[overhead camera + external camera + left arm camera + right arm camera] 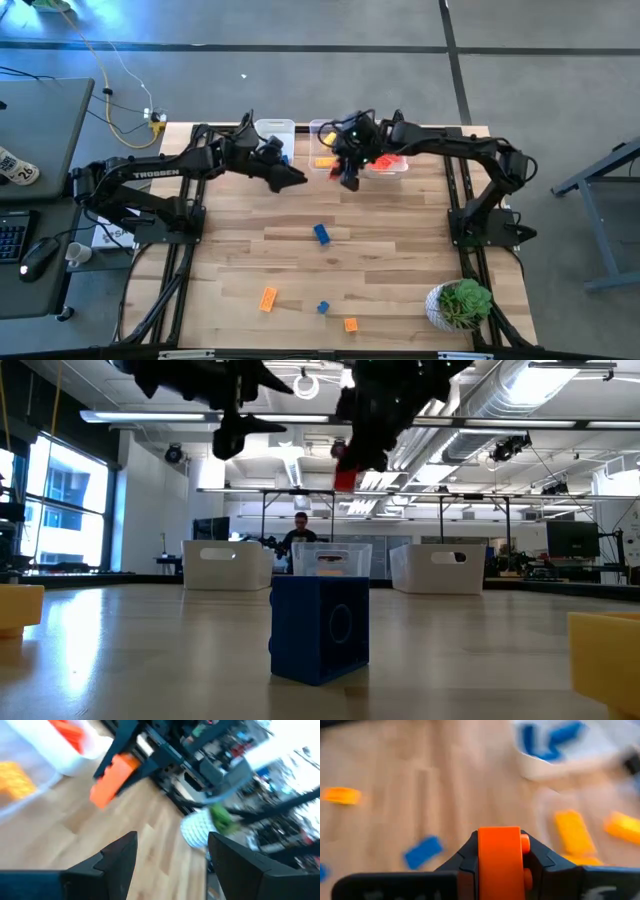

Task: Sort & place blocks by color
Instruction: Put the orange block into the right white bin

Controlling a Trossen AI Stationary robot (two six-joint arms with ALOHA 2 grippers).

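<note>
Above the wooden tabletop [380, 240], our right claw [348, 178] pinches a studded red-orange block [499, 862] near 3 clear bins [385, 165]; our left claw [296, 179] hangs spread and empty beside it. We judge the drop wants the block carried squarely over the red bin before release. 4 glossy plastic blocks [321, 234], blue and orange, lie loose on the boards.
</note>
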